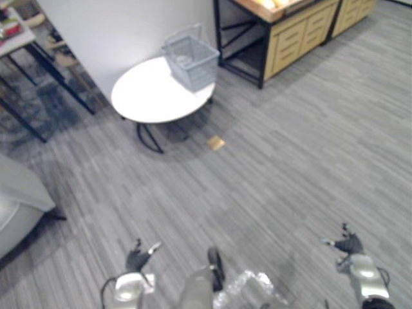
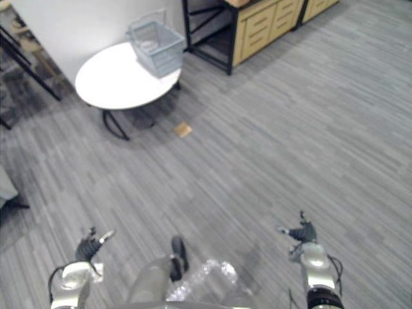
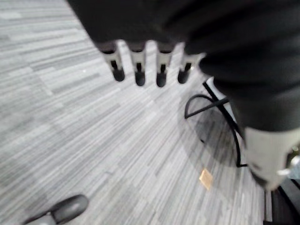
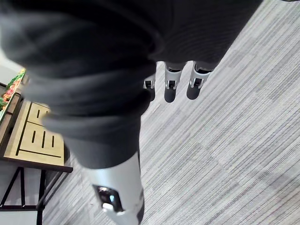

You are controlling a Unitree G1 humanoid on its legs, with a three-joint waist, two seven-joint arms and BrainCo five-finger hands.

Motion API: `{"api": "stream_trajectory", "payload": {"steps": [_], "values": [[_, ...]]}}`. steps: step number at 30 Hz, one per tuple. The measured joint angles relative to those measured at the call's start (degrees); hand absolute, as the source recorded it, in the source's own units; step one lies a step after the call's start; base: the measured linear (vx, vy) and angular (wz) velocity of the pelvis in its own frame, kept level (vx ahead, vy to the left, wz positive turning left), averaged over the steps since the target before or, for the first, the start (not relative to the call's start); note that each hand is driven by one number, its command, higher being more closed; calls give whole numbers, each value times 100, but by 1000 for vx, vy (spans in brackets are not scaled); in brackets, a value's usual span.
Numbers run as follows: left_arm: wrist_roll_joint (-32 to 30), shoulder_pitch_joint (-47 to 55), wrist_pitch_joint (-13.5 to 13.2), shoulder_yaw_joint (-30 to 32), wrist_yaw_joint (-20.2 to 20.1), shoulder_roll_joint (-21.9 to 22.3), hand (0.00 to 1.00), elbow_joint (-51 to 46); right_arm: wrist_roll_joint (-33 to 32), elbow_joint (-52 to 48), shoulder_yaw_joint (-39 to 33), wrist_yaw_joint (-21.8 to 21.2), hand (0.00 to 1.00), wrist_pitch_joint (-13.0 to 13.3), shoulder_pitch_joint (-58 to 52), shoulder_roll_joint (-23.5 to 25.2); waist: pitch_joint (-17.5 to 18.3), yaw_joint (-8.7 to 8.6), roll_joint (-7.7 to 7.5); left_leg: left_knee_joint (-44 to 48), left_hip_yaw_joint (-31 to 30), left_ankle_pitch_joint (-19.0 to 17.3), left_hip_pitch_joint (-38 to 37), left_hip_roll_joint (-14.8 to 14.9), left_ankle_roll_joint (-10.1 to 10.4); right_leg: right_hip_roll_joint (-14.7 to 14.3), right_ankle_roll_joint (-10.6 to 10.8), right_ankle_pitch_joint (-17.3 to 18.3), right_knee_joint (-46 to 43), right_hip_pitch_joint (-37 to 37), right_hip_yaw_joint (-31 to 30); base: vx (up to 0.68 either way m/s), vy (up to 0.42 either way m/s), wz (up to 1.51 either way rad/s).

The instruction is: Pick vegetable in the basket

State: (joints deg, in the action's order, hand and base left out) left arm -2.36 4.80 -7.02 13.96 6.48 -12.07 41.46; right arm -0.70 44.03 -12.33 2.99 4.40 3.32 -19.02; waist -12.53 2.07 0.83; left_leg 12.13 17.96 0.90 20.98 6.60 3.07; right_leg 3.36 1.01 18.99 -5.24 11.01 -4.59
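A grey wire basket (image 1: 190, 61) stands on the far edge of a round white table (image 1: 151, 96), well ahead of me across the grey floor. What lies inside the basket is too small to tell. My left hand (image 1: 138, 259) hangs low near the bottom of the view, fingers (image 3: 139, 68) relaxed and holding nothing. My right hand (image 1: 349, 245) hangs on the other side, its fingers (image 4: 170, 86) straight and empty. Both hands are far from the table. Some colourful produce (image 4: 11, 87) shows on top of a wooden stand.
A wooden cabinet (image 1: 297, 33) on a black frame stands to the right behind the table. A white wall panel (image 1: 116, 29) rises behind the table. A small tan scrap (image 1: 215, 142) lies on the floor by the table's black legs (image 3: 213, 110). A grey seat (image 1: 18, 206) sits at left.
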Motion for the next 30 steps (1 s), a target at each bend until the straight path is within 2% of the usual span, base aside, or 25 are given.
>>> {"api": "stream_trajectory", "payload": {"steps": [1,2,3,4,5,6,7,8,9,10,12,13,14,15,16,17,19,20,21,22,23,25,28,29,30], "values": [[-2,50,0,6,1,-13,0,-7,8,29,104,-7,0,-1,-44,71,66,78,-178,227,-13,-10,-5,-139,-46,161,64,194,-279,-14,-60,542,254,-48],[-4,140,1,10,-6,18,0,-13,15,26,166,-41,0,4,-91,164,152,122,-353,414,43,-222,-18,-291,-368,326,202,276,-1057,-319,-66,826,327,-30],[-5,217,4,9,-20,45,0,-17,43,18,163,-61,0,9,-79,277,128,60,-496,611,78,-573,-229,-414,-550,427,743,11,-2482,-785,-119,615,206,-13],[-5,230,5,9,-21,44,0,-17,59,21,165,-64,0,7,-79,295,113,41,-518,634,97,-594,-315,-425,-620,441,974,-93,-2821,-868,-151,626,218,2],[-3,283,14,10,-23,20,0,-19,71,15,187,-82,0,5,-75,390,59,-11,-609,625,104,-833,-774,-532,-722,449,1620,-525,-4198,-1235,-310,481,128,10],[-2,301,19,-30,-30,18,0,-23,75,-16,228,-87,0,3,-73,398,25,-65,-561,534,5,-1026,-1304,-568,-740,347,1593,-558,-5319,-1522,-298,581,150,9],[-2,330,16,-61,-28,19,0,-43,78,-68,280,-83,0,3,-80,378,3,-86,-520,386,-16,-1067,-1625,-569,-730,331,1549,-540,-5648,-1652,-192,623,121,11],[-1,346,2,-133,-17,-4,0,-126,87,-268,438,-80,0,11,-93,323,-3,-112,-408,21,-116,-1081,-2152,-569,-720,400,1261,-430,-5850,-1967,190,597,77,16],[-1,297,-4,-215,-13,-66,0,-250,95,-511,436,-76,0,73,-109,316,32,-185,-312,-325,-359,-1131,-2534,-558,-667,453,933,-278,-5654,-2364,592,497,54,31],[-1,229,-21,-243,-14,-110,0,-276,112,-621,426,-69,0,118,-109,317,20,-212,-294,-470,-461,-1133,-2671,-553,-653,491,797,-205,-5415,-2536,756,513,-50,65],[0,-69,-32,-261,-14,-197,0,-282,308,-1016,313,-38,0,125,-124,304,4,-378,-234,-687,-922,-1258,-2934,-429,-477,558,557,-204,-3318,-3016,1107,559,-163,98],[0,-146,-33,-270,-13,-197,0,-267,308,-1076,241,-6,0,126,-118,299,-3,-382,-223,-712,-1028,-1305,-2995,-381,-405,569,496,-392,-2628,-3076,1105,528,-242,112],[1,-275,-43,-283,-7,-171,0,-232,309,-1202,120,105,0,117,-110,299,-2,-374,-222,-725,-1241,-1423,-3122,-268,-242,601,473,-908,-1195,-3067,1044,553,-304,108],[0,-288,-71,-280,-5,-182,0,-228,322,-1433,103,214,0,115,-112,301,20,-366,-312,-776,-1402,-1546,-3251,-244,-66,721,601,-1216,-354,-3097,937,566,-334,110],[-1,-262,-75,-280,-3,-176,0,-224,342,-1565,97,250,0,115,-112,298,30,-368,-339,-773,-1475,-1666,-3363,-204,30,792,667,-1271,-303,-3124,853,624,-408,99],[-2,-98,-117,-283,-6,-104,0,-221,542,-1765,116,314,0,115,-50,287,66,-345,-266,-560,-1652,-1898,-3539,-5,132,657,677,-1762,-902,-3173,843,536,-347,70],[-1,221,-129,-271,-17,2,0,-216,729,-2041,181,354,0,115,1,317,120,-323,-123,885,-1744,-1866,-3039,283,105,590,634,-1871,-1491,-3128,1013,684,-461,70],[11,318,-126,-243,-7,151,0,-205,761,-2173,180,414,0,126,77,272,129,-300,131,1957,-1735,-1674,-2566,570,80,446,543,-1700,-1584,-2983,1182,652,-465,50],[49,439,-123,-230,-5,290,0,-193,771,-2230,217,461,0,122,240,213,87,-187,374,2969,-1723,-1136,-2085,889,49,248,398,-1567,-1507,-2735,1330,628,-418,32],[201,487,-122,-238,-5,437,0,-144,914,-2262,328,608,0,116,447,178,-7,-83,494,4048,-1606,-976,-1549,1226,-12,89,282,-1464,-1284,-2289,1475,606,-350,26],[227,508,-122,-238,-1,491,0,-120,1004,-2271,400,697,0,109,587,201,-45,6,486,4532,-1399,-1039,-1294,1303,-27,74,252,-1445,-1095,-1926,1562,804,-447,46],[226,577,-137,-241,-1,516,0,-119,1265,-2362,652,817,0,125,954,203,-97,111,327,4588,-838,-1233,-876,1157,-47,140,181,-1350,-459,-1037,1770,570,-309,44],[219,557,-174,-249,-5,522,0,-116,1611,-2361,667,868,0,133,1464,87,-90,139,210,2998,168,-1323,-459,807,-28,190,229,-1253,63,-435,2153,412,-133,58],[215,548,-173,-258,-8,538,0,-112,1684,-2337,669,901,0,127,1610,-96,-84,139,190,2073,614,-1246,-396,575,-58,201,309,-1198,202,-283,2329,477,-33,55],[204,573,-170,-323,-12,575,0,-103,1839,-2292,692,958,0,104,1689,-386,-48,163,232,983,951,-740,-448,282,-227,170,451,-969,143,-154,2471,572,-21,50]]}}
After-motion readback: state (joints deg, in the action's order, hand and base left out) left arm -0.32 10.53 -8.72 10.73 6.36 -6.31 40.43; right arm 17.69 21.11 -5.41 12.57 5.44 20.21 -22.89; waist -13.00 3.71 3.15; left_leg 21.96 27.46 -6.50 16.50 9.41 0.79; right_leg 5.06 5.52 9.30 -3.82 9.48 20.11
